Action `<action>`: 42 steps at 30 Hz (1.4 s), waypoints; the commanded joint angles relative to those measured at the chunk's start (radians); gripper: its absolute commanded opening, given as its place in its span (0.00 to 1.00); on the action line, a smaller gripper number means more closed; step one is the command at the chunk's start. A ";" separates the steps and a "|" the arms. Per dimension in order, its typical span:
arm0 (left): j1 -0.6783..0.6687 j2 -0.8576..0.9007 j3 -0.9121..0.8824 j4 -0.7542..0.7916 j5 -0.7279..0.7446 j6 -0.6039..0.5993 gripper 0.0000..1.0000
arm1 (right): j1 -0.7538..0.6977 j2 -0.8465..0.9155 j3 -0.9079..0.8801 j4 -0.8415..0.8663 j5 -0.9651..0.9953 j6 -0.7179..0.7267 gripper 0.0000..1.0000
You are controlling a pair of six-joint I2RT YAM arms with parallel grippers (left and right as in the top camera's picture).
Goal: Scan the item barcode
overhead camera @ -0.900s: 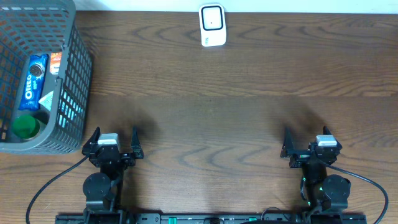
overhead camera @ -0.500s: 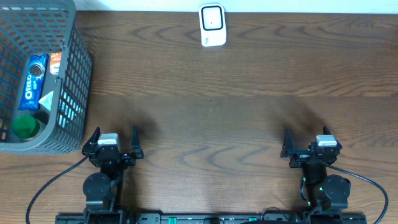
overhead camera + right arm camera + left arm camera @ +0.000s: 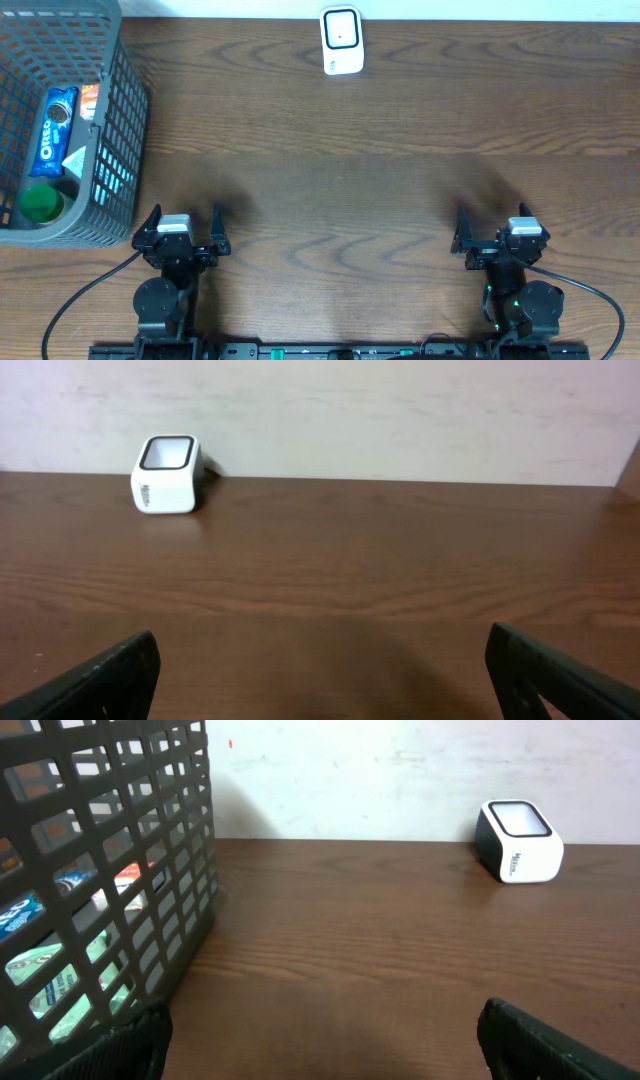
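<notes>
Wooden table (image 3: 380,170), one basket (image 3: 117,150), one scanner (image 3: 341,41), one Oreo pack (image 3: 52,130)

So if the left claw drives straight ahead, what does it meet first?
Probably nothing: bare table to the back wall. The basket sits just left of its line, the scanner well right.

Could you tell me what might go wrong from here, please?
The Oreo pack sits crowded deep in the basket, so the open left gripper might catch the mesh wall or a neighbouring item. The scanner stands far across the table; a tilted barcode may well miss its window.
</notes>
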 commanded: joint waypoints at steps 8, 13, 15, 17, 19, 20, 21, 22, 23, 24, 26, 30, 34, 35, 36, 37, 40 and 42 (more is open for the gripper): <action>0.003 -0.002 -0.023 -0.029 0.002 0.017 0.98 | 0.009 -0.006 -0.004 0.000 0.005 0.006 0.99; 0.003 -0.002 -0.023 -0.029 0.002 0.017 0.98 | 0.009 -0.006 -0.004 0.000 0.005 0.006 0.99; 0.003 -0.002 -0.023 -0.029 0.002 0.017 0.98 | 0.009 -0.006 -0.004 0.000 0.005 0.007 0.99; 0.003 -0.002 -0.023 -0.028 0.002 0.017 0.98 | 0.009 -0.006 -0.004 0.000 0.005 0.006 0.99; 0.003 -0.002 -0.023 -0.028 0.002 0.017 0.98 | 0.009 -0.006 -0.004 0.000 0.005 0.006 0.99; 0.003 -0.002 -0.023 -0.028 0.002 0.017 0.98 | 0.009 -0.006 -0.004 0.000 0.005 0.006 0.99; 0.003 -0.002 -0.023 -0.029 0.001 0.017 0.98 | 0.009 -0.006 -0.004 0.000 0.005 0.007 0.99; 0.003 -0.002 -0.023 -0.028 0.001 0.017 0.98 | 0.009 -0.006 -0.004 0.000 0.005 0.007 0.99; 0.003 -0.002 -0.023 -0.028 0.001 0.017 0.97 | 0.009 -0.006 -0.004 0.000 0.005 0.006 0.99; 0.003 -0.002 -0.023 -0.028 0.001 0.017 0.98 | 0.009 -0.006 -0.004 0.000 0.005 0.006 0.99; 0.003 -0.002 -0.023 -0.028 0.002 0.016 0.98 | 0.009 -0.006 -0.004 0.000 0.005 0.006 0.99; 0.003 -0.001 -0.023 -0.029 0.003 -0.067 0.98 | 0.009 -0.006 -0.004 0.000 0.005 0.006 0.99; 0.003 0.011 -0.023 -0.029 0.003 -0.082 0.98 | 0.009 -0.006 -0.004 0.000 0.005 0.006 0.99; 0.003 0.013 -0.023 -0.028 0.007 -0.082 0.98 | 0.009 -0.006 -0.004 0.000 0.005 0.007 0.99; 0.003 0.015 -0.021 -0.028 0.024 -0.082 0.98 | 0.009 -0.006 -0.004 0.000 0.005 0.007 0.99; 0.003 0.016 -0.018 -0.028 0.043 -0.082 0.98 | 0.009 -0.006 -0.004 0.000 0.005 0.006 0.99; 0.003 0.016 -0.008 -0.029 0.074 -0.082 0.98 | 0.009 -0.006 -0.004 0.000 0.005 0.006 0.99; 0.003 0.018 0.006 -0.048 0.074 -0.082 0.98 | 0.009 -0.006 -0.004 0.000 0.005 0.006 0.99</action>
